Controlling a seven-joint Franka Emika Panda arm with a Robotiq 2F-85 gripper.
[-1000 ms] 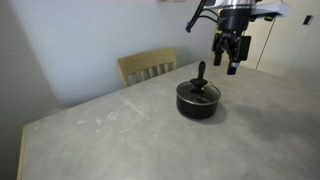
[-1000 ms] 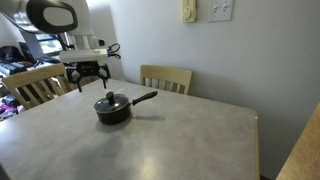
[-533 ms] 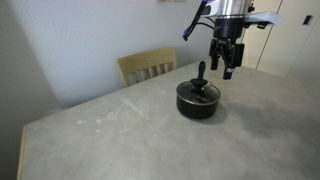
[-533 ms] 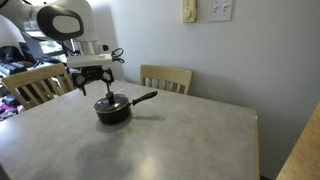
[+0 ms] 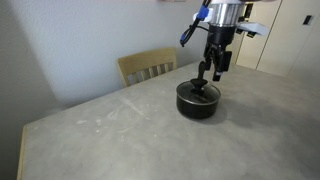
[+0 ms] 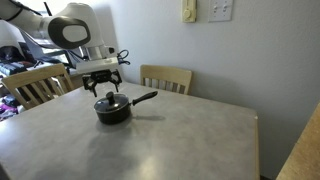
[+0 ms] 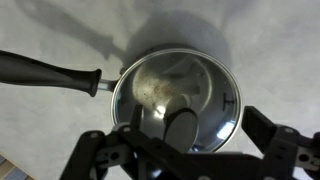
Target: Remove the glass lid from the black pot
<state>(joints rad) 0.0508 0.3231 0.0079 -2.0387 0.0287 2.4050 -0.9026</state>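
A: What has changed?
B: The gripper [image 5: 212, 73] has come across from beside the pot [image 5: 198, 104] and dropped lower. It is now over the lid [image 5: 197, 92].
A: Where is the lid?
B: On the pot, sitting flat and covering the whole rim. In the wrist view the lid [image 7: 178, 90] is clear glass with a dark knob [image 7: 181, 128] at its centre.
A: And the jaws?
B: Spread wide and holding nothing. In the wrist view the fingers [image 7: 98, 158] stand well out to either side of the knob. They do not touch the glass.
A: The pot itself?
B: It stands upright on the grey table [image 5: 100, 130], and its handle [image 7: 50, 72] points away to one side. In an exterior view the pot [image 6: 112, 112] is near the far edge of the table [image 6: 180, 140], with the gripper [image 6: 108, 90] just above it.
A: Anything around it?
B: A wooden chair [image 5: 148, 66] stands behind the table, against the wall
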